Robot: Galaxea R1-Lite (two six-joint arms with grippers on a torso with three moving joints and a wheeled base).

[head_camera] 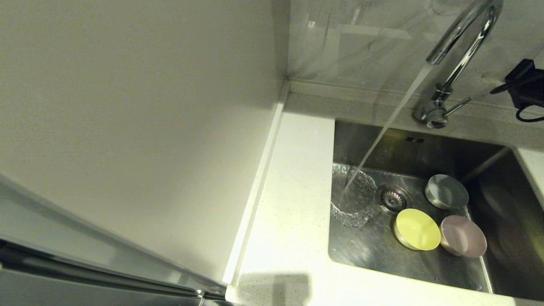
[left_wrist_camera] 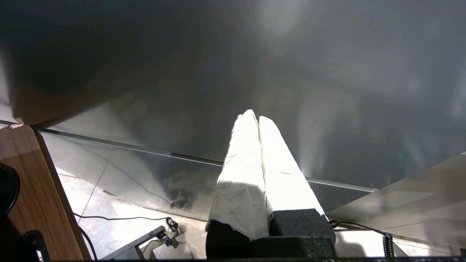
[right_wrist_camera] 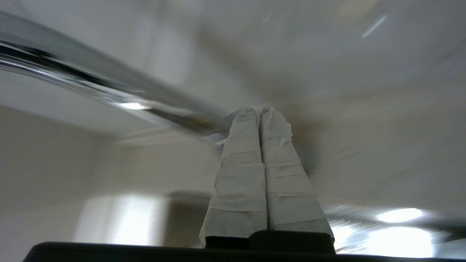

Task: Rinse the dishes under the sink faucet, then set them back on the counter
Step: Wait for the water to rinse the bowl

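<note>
Three bowls lie in the steel sink, to the right of the round drain. The pale grey-blue bowl is farthest back, the yellow-green bowl is in front of the drain, and the pale pink bowl touches it on the right. Water streams from the chrome faucet onto the sink floor left of the drain, away from the bowls. Neither gripper shows in the head view. My left gripper is shut and empty before a grey panel. My right gripper is shut and empty, a blurred chrome bar just past its tips.
The white speckled counter runs along the sink's left and front. A cream wall panel rises at the left. A black plug-like object with a cable sits on the back wall, right of the faucet's lever.
</note>
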